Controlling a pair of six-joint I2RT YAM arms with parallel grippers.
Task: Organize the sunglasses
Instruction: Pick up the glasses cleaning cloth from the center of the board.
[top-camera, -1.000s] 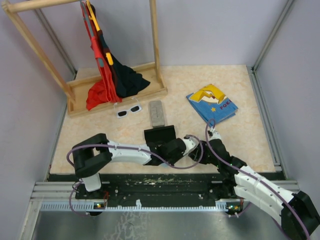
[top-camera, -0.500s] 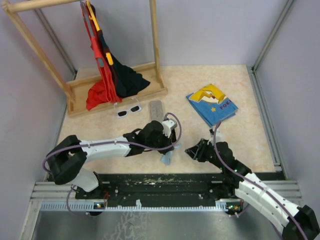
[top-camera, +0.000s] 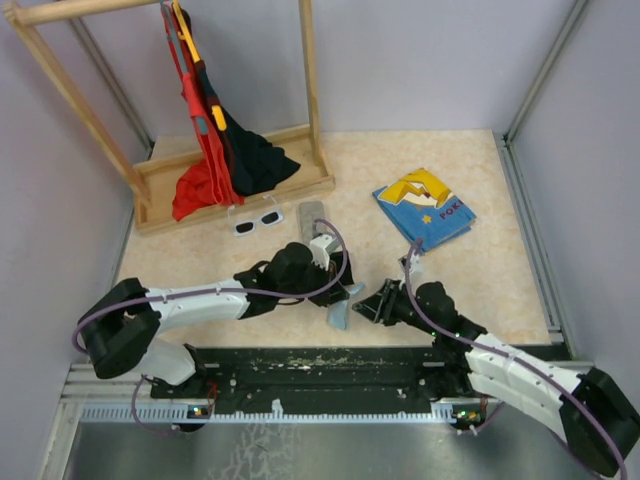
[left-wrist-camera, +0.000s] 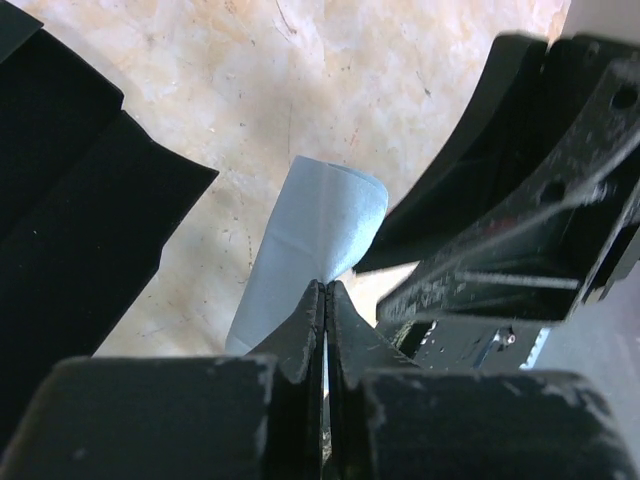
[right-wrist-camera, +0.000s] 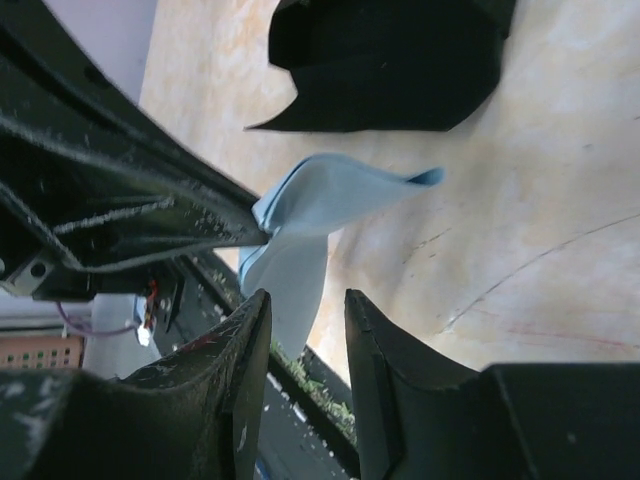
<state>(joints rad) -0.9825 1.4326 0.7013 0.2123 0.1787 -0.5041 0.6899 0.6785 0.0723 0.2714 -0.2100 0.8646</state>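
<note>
The beige marbled desk (top-camera: 480, 270) carries a wooden clothes rack (top-camera: 310, 80) at its far left, hung with red and black garments (top-camera: 215, 160). A blue flat item with a yellow print (top-camera: 424, 208) lies far right. A grey oblong case (top-camera: 311, 214) lies near the rack's base. The white plastic-framed sunglasses with dark lenses (top-camera: 257, 221) rest just left of it. Near centre, the left gripper (left-wrist-camera: 325, 287) is clamped on a small light-blue cloth (left-wrist-camera: 315, 230). The right gripper (right-wrist-camera: 308, 310), jaws apart, hangs just beside the cloth.

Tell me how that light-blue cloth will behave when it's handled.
Probably floppy: the thin light-blue cloth curls and droops from the shut left gripper. Likely light, since one pinch at its edge seems to hold it up.
</note>
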